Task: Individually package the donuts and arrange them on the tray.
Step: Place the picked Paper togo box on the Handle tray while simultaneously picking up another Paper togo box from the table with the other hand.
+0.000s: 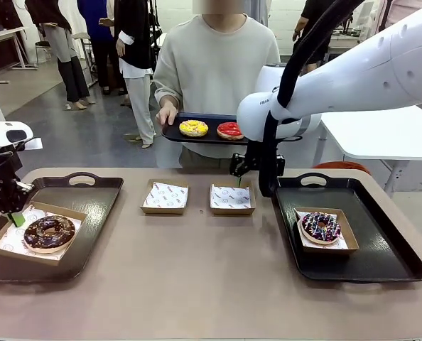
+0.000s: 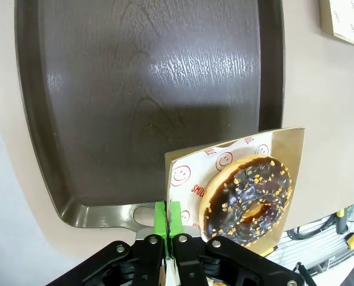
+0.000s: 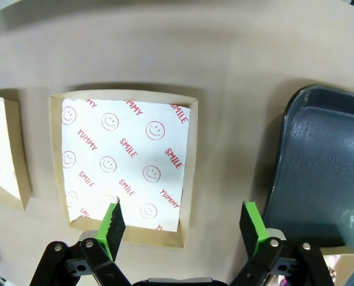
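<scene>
At the left edge of the front view, the left gripper (image 1: 15,217) (image 2: 167,218) has its jaws clamped together on the rim of a cardboard box (image 1: 3,241) (image 2: 287,140). The chocolate donut (image 1: 49,233) (image 2: 248,199) sits in that box on smiley-printed paper. The box is held above the left tray (image 1: 90,202) (image 2: 141,89), and in the left wrist view it overlaps the tray's rim.

Near the centre of the front view, the right gripper (image 1: 244,177) (image 3: 183,219) hangs with its jaws wide apart and nothing between them. It is low over the right edge of the right empty box (image 1: 231,197) (image 3: 126,167), beside the rim of the right tray (image 1: 381,245) (image 3: 326,167). A second empty box (image 1: 165,197) (image 3: 4,149) sits just to its left on the tabletop (image 1: 197,284).

The purple sprinkled donut (image 1: 320,226) rests in its own box (image 1: 342,231) on the right tray.

At the top centre, a person (image 1: 214,64) holds a small black tray (image 1: 207,139) with one hand (image 1: 167,112). This tray carries the yellow donut (image 1: 193,128) and the red donut (image 1: 229,130) side by side.
</scene>
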Tool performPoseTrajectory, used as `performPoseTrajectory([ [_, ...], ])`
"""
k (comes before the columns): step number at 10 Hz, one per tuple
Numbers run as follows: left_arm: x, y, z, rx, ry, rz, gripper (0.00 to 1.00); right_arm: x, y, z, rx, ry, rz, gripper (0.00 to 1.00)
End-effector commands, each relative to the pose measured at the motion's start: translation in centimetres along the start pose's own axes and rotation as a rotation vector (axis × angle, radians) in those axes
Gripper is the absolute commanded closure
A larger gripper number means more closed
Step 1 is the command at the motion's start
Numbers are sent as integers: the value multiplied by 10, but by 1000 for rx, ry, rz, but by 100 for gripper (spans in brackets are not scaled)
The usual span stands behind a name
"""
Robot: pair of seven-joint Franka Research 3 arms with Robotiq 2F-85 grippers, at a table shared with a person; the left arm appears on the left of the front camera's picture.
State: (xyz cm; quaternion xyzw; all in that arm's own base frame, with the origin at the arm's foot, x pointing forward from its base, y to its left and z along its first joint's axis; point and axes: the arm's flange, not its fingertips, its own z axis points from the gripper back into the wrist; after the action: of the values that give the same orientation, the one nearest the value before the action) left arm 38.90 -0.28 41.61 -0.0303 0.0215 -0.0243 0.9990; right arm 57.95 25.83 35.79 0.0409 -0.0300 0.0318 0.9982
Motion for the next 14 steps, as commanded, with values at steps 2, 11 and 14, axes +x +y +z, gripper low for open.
performPoseTrajectory([
  [2,3,1,-13,-1,-3,18,99,0,2,-12,-27,-28,-42,0],
  [11,15,-4,-42,7,9,82,99,-4,0,-35,-24,21,-51,0],
  [14,18,-9,-46,27,14,82,99,-5,-1,-37,-17,24,-47,0],
])
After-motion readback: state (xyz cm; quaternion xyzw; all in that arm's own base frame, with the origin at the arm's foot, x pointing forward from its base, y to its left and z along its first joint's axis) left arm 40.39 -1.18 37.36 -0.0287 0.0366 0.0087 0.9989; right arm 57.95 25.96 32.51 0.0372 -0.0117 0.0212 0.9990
